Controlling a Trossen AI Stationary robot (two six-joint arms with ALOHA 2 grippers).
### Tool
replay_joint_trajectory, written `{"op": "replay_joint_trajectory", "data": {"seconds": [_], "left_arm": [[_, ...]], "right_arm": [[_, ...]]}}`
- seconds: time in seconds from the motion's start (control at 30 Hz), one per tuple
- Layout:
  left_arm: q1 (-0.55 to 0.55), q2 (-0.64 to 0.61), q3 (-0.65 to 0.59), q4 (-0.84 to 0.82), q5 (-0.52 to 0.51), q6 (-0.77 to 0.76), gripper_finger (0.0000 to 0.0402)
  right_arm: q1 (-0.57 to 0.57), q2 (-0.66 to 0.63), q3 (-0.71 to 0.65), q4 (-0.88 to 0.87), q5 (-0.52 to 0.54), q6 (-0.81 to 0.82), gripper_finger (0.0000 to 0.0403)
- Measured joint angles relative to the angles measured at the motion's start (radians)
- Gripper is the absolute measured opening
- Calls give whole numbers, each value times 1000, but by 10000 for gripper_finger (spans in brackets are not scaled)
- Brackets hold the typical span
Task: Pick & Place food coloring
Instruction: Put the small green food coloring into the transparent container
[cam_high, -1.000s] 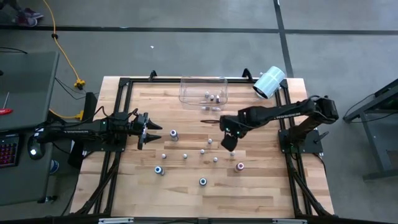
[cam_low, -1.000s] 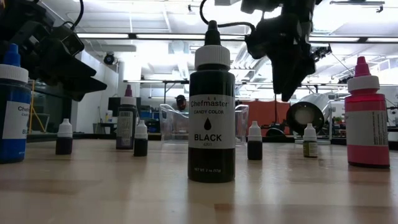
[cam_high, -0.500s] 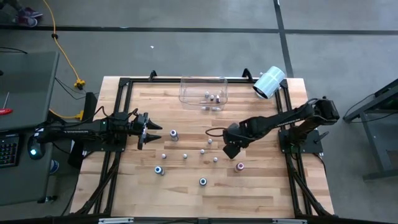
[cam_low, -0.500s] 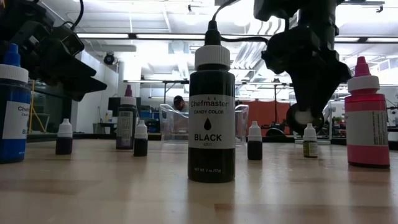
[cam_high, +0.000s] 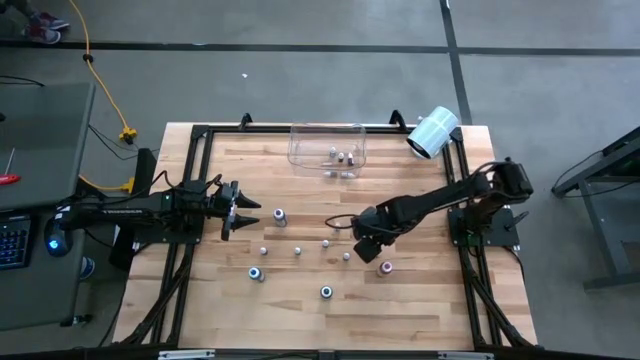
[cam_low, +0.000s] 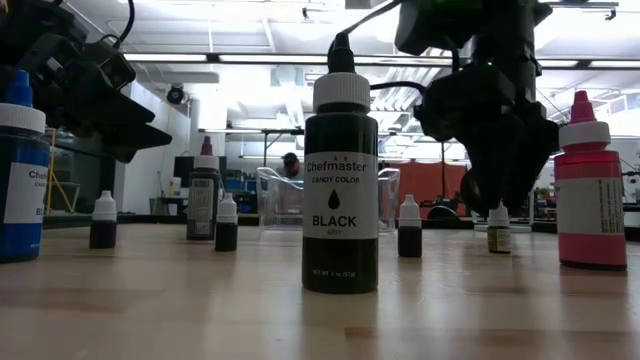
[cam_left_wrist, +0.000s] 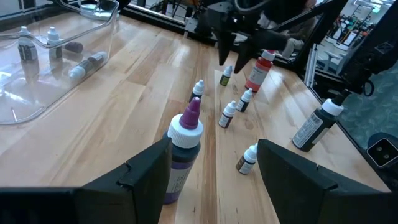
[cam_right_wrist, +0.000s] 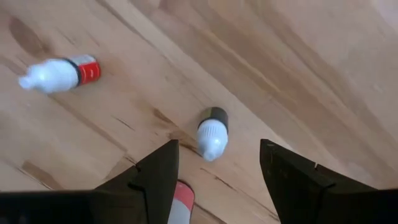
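Bright, even light from ceiling strip lamps (cam_low: 250, 57) leaves only faint shadows on the counter (cam_high: 300, 310), backlights the black bottle (cam_low: 340, 190) and the arms in the low view into dark shapes, and lays soft glare on the clear bin (cam_left_wrist: 56, 68), while the nearest jaws blur.

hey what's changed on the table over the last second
The right gripper swung from nearer the clear bin toward the front and came down with fingers open over a small white-capped bottle, taking hold of nothing. The left gripper, the loose bottles and the bin stayed put.
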Motion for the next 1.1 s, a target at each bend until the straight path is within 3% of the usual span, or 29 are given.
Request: {"op": "replay_joint_trajectory", "data": {"seconds": [0.37, 0.8, 1.1], "left_arm": [[0, 0, 0, 0, 0, 0, 234], [0, 0, 0, 0, 0, 0, 234], [0, 0, 0, 0, 0, 0, 234]], "right_arm": [[1, 27, 0, 29, 10, -10, 204], [1, 27, 0, 28, -1, -44, 98], [1, 26, 1, 28, -1, -71, 51]]}}
